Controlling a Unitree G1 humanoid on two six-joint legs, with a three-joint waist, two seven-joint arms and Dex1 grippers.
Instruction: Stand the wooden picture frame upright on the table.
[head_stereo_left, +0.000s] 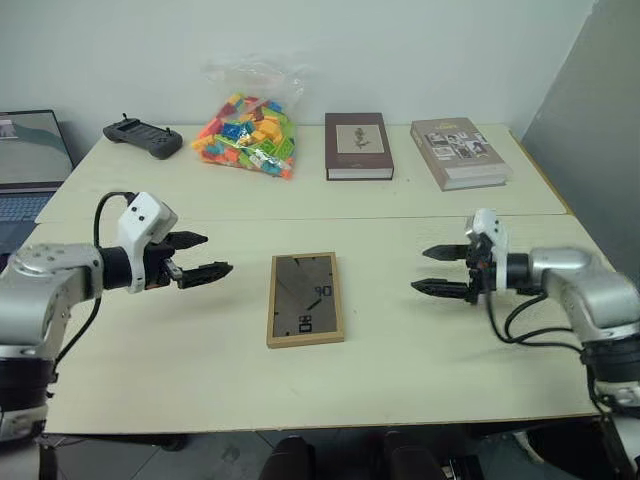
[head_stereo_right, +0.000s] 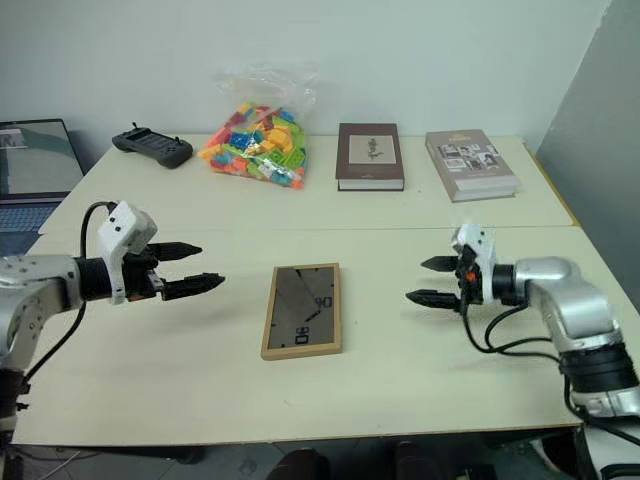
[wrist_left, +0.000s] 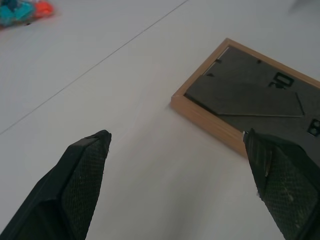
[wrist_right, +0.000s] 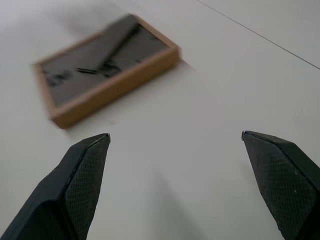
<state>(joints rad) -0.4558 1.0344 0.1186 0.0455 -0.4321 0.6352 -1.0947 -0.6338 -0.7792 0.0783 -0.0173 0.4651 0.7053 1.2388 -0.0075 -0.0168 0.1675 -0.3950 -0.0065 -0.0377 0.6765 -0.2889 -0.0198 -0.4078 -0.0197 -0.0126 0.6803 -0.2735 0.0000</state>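
Two grippers spread wide — left gripper (head_stereo_left: 201, 256), right gripper (head_stereo_left: 433, 270) — flank the wooden picture frame (head_stereo_left: 305, 299), lying flat on the table (head_stereo_left: 420, 360), dark back up.

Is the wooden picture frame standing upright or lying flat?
Lying flat. The wooden picture frame rests back-side up on the table, its dark back and folded stand facing the camera.

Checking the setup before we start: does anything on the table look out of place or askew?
The wooden picture frame lies flat on the table, dark back up, rather than standing. Both hands, left and right, are open and apart from it. Nothing looks spilled or damaged.
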